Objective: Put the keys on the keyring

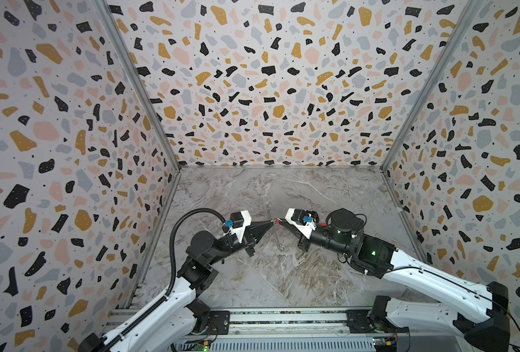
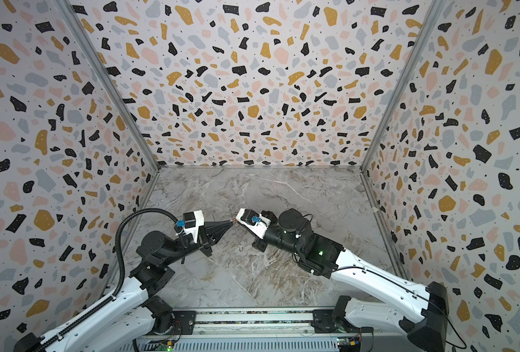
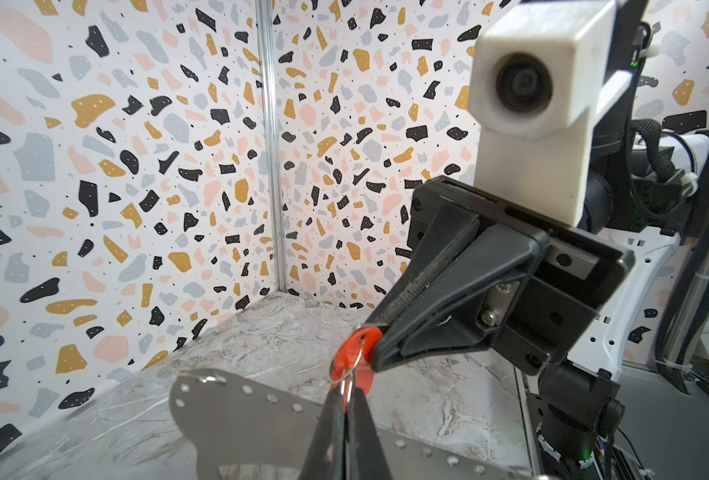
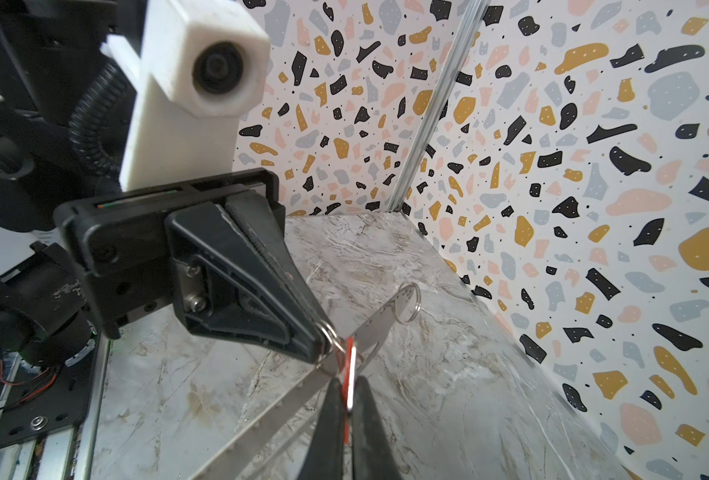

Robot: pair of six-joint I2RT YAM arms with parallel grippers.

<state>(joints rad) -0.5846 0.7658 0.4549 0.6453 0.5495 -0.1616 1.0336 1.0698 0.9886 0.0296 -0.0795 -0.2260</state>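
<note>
from the near edge of the bench (image 1: 283, 274) both arms reach in and meet tip to tip: the left claw (image 1: 271, 224) is pinched fully shut on a small wire ring (image 4: 333, 336), and the right claw (image 1: 280, 220), also shut, grips the red tag (image 3: 353, 353) that the ring threads. just behind them the keyring (image 3: 228, 399) runs near-to-far, crossing the claws' line; i cannot tell whether it rests on the bench. both arms look equally near it

Top views overhead, near-identical; wrist views close, opposed, sharing red-tagged key (image 3: 341, 360).
</note>
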